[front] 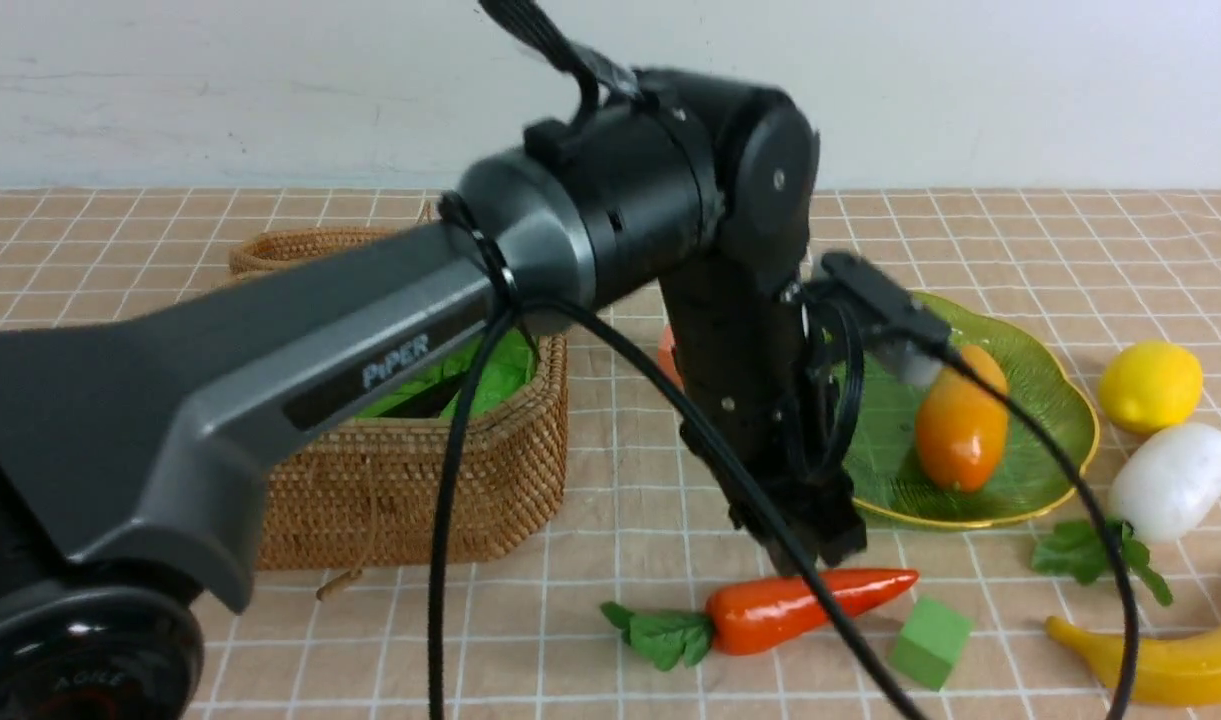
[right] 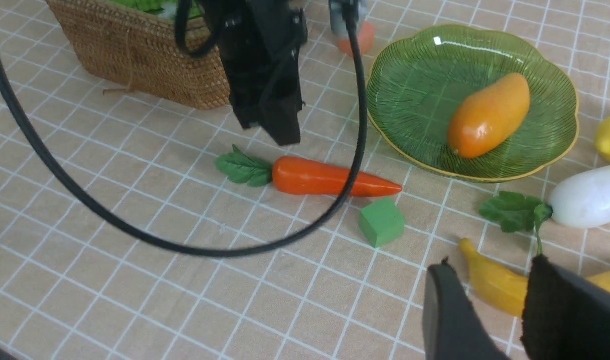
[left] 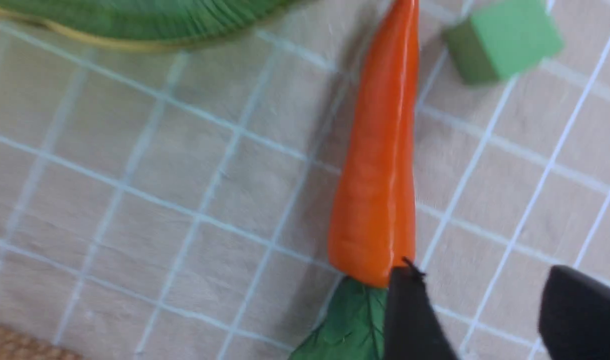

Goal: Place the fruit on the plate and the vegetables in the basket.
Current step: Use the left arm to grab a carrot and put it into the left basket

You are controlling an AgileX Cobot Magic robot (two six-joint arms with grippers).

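My left gripper (front: pixel 815 545) hangs open just above the orange-red carrot (front: pixel 810 605). In the left wrist view its jaws (left: pixel 484 280) stand apart beside the carrot's thick end (left: pixel 377 175), with only cloth between them. The mango (front: pixel 960 430) lies on the green plate (front: pixel 1040 370). The lemon (front: pixel 1150 385), the white radish (front: pixel 1170 480) and the banana (front: pixel 1160 660) lie on the cloth at the right. My right gripper (right: pixel 489 270) is open high above the banana (right: pixel 489 287). The wicker basket (front: pixel 420 480) stands at the left. The eggplant and the gourd are hidden.
A small green cube (front: pixel 930 640) lies by the carrot's tip. A small orange-pink cube (front: pixel 668 355) sits between the basket and the plate, mostly behind my left arm. The left arm and its cable cross the middle of the front view.
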